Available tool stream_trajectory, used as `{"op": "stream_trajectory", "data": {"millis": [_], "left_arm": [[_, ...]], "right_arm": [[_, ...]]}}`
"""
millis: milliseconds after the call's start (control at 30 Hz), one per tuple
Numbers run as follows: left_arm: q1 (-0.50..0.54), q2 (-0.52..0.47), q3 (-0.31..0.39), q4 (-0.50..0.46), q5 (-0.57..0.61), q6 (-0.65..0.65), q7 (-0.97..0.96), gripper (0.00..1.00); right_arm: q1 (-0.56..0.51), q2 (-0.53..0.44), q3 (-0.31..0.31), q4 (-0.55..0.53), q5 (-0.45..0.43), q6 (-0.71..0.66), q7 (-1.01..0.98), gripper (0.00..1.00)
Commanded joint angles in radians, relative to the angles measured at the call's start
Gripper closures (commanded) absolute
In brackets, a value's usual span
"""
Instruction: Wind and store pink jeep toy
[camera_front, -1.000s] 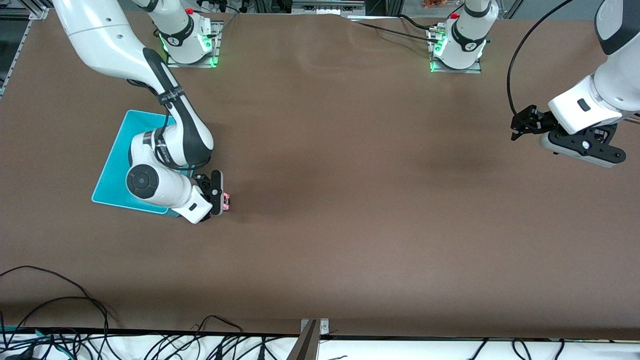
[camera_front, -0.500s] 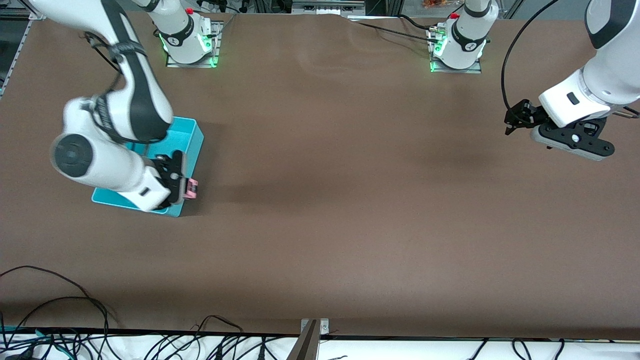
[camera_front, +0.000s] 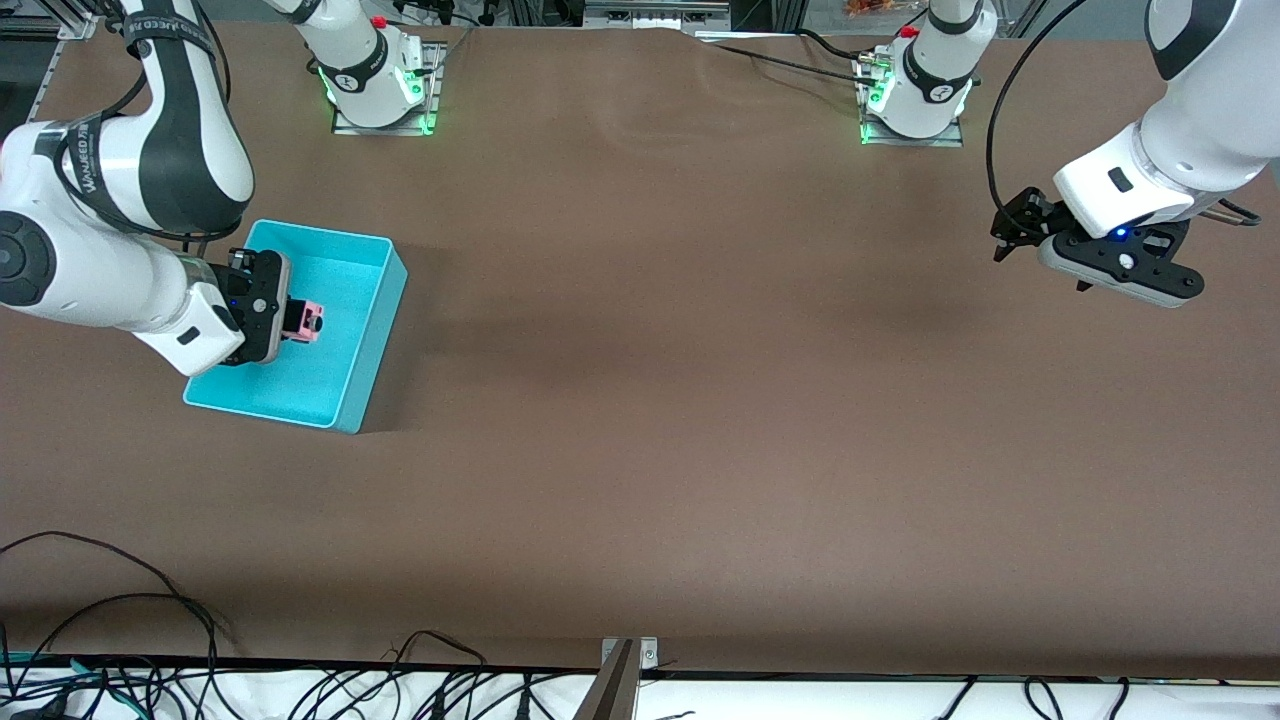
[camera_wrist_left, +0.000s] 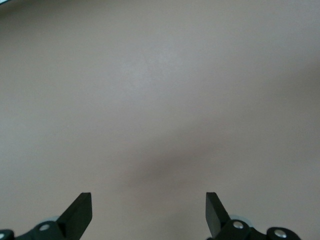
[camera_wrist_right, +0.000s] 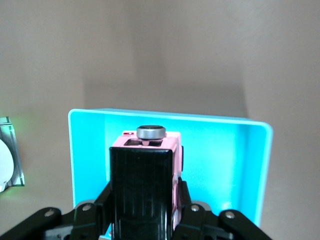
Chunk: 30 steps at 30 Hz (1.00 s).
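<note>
The pink jeep toy (camera_front: 303, 320) is a small light-pink car with a black roof (camera_wrist_right: 141, 190) and a grey round knob at its end. My right gripper (camera_front: 290, 318) is shut on it and holds it in the air over the teal bin (camera_front: 375, 340), above the bin's inside. In the right wrist view the jeep fills the space between the fingers, with the bin (camera_wrist_right: 85, 150) below it. My left gripper (camera_front: 1003, 238) hangs open over bare table at the left arm's end, its fingertips (camera_wrist_left: 80, 210) wide apart with nothing between them.
The brown table spreads wide between the bin and the left arm. Both arm bases (camera_front: 375, 75) (camera_front: 915, 85) stand along the table's edge farthest from the front camera. Loose black cables (camera_front: 150, 640) lie off the table's nearest edge.
My right gripper has lifted the jeep off the table beside the bin and carried it over the bin's inside. The left gripper has drifted slightly toward the arm bases.
</note>
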Motion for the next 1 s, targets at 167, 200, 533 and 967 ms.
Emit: {"op": "stream_trajectory", "data": {"millis": [167,200,533,967], "left_arm": [[-0.013,-0.058,0.064,-0.02,-0.028,0.052,-0.017,0.0],[-0.01,-0.058,0.064,-0.02,-0.03,0.052,-0.017,0.0],[-0.004,-0.058,0.064,-0.019,-0.03,0.052,-0.017,0.0],[-0.005,-0.051,0.064,-0.016,-0.03,0.049,-0.017,0.0]], "right_arm": [[0.005,-0.21,-0.025,-0.503,0.007,0.376,-0.029,0.86],[0.006,-0.212,-0.03,-0.524,0.007,0.403,-0.041,0.86],[0.005,-0.178,-0.086,-0.644,0.01,0.552,-0.152,0.86],[0.005,-0.132,-0.096,-0.759,0.01,0.759,-0.167,0.8]]}}
